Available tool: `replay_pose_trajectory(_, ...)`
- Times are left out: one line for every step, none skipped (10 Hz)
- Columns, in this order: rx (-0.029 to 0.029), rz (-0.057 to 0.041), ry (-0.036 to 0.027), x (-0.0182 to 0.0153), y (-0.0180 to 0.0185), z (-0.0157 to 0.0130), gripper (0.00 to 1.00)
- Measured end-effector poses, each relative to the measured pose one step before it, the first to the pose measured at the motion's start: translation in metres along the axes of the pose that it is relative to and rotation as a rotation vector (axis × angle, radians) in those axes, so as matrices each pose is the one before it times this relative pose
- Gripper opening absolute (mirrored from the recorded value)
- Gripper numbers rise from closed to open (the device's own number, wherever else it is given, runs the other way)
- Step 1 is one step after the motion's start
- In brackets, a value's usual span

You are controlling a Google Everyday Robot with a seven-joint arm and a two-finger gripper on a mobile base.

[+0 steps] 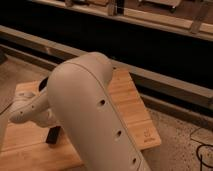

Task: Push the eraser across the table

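Note:
The light wooden table [132, 100] fills the lower middle of the camera view. My big white arm [95, 120] crosses in front of it and hides most of its centre. My gripper [52, 135] is at the left, its dark tip pointing down at the table top near the front left part. The black eraser is hidden or out of view; I cannot tell where it lies relative to the gripper.
A dark round object [43, 83] peeks out behind the arm at the table's back left. A small dark mark [147, 138] sits near the table's front right corner. A long dark bench or shelf [150, 45] runs behind the table. Speckled floor [185, 145] lies to the right.

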Motion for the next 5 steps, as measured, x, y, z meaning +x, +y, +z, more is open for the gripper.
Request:
replay_pose_trajectory(-0.03044, -0.01183, -0.00345, -0.00123, 0.01572, -0.00338, 0.0)
replay_pose_trajectory(-0.02289, -0.00722, -0.00493, -0.00017, 0.01012, -0.00351, 0.0)
replay_pose_trajectory(-0.03855, -0.00782, -0.01184, 0.00043, 0.01383, -0.00811, 0.0)
replay_pose_trajectory(-0.02819, -0.00369, -0.00908, 0.00108, 0.00894, -0.00644, 0.0)
replay_pose_trajectory(-0.01681, 0.00132, -0.00604, 0.00062, 0.00521, -0.00435, 0.0)
